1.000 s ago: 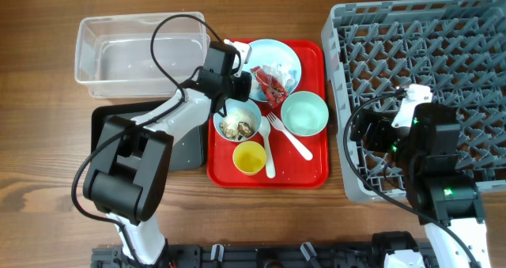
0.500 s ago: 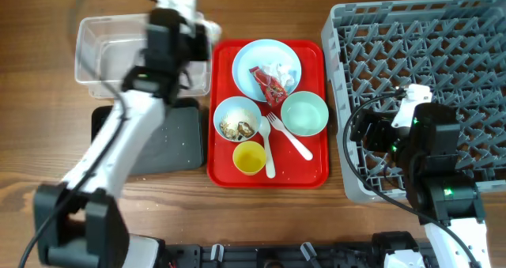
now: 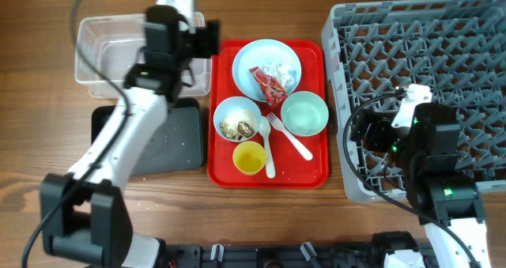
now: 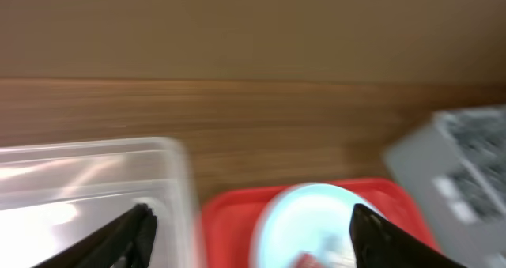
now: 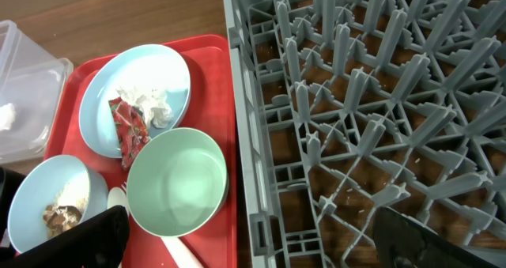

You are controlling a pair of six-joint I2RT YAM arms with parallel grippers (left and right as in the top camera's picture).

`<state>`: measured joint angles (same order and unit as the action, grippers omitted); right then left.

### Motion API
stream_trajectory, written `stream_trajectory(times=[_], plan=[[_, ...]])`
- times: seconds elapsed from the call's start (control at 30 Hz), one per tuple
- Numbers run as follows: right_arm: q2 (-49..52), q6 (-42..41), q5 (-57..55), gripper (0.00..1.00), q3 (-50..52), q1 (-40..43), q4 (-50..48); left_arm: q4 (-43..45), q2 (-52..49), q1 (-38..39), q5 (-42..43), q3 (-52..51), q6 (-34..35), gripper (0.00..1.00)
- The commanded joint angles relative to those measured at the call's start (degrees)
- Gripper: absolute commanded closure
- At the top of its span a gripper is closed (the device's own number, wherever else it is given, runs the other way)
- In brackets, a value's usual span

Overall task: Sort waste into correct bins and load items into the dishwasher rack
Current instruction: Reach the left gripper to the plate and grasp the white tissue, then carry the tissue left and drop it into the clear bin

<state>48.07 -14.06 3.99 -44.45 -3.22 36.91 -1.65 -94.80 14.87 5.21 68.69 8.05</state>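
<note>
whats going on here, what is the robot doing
The left claw hangs open at the right edge of the clear tub, holding nothing. The right claw, also open, sits by the left side of the grey rack. The plate with wrapper and tissue, the blue bowl of scraps, mint bowl, yellow cup, fork and spoon all lie on the red tray.

Overhead looks straight down; both oblique wrist views share the pale blue plate [image 3: 251,56].
</note>
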Motion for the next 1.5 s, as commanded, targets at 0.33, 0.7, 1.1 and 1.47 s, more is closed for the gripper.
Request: stream_trajectory(times=[0.33,0.7,1.1,1.47], plan=[[0.1,0.5,-0.1,0.0,-1.2,-0.1,0.2,11.8,-22.1,12.7,1.8,-0.1,0.1,0.04],[0.1,0.5,0.1,0.0,-1.2,-0.1,0.5,12.3,-25.4,13.6,2.0,-0.1,0.1,0.35],[0.1,0.5,0.1,0.0,-1.2,-0.1,0.5,12.2,-22.7,12.7,2.0,-0.1,0.1,0.96],[0.1,0.6,0.1,0.0,-1.2,-0.1,0.4,0.0,-0.7,-0.8,1.6,-0.1,0.1,0.96]])
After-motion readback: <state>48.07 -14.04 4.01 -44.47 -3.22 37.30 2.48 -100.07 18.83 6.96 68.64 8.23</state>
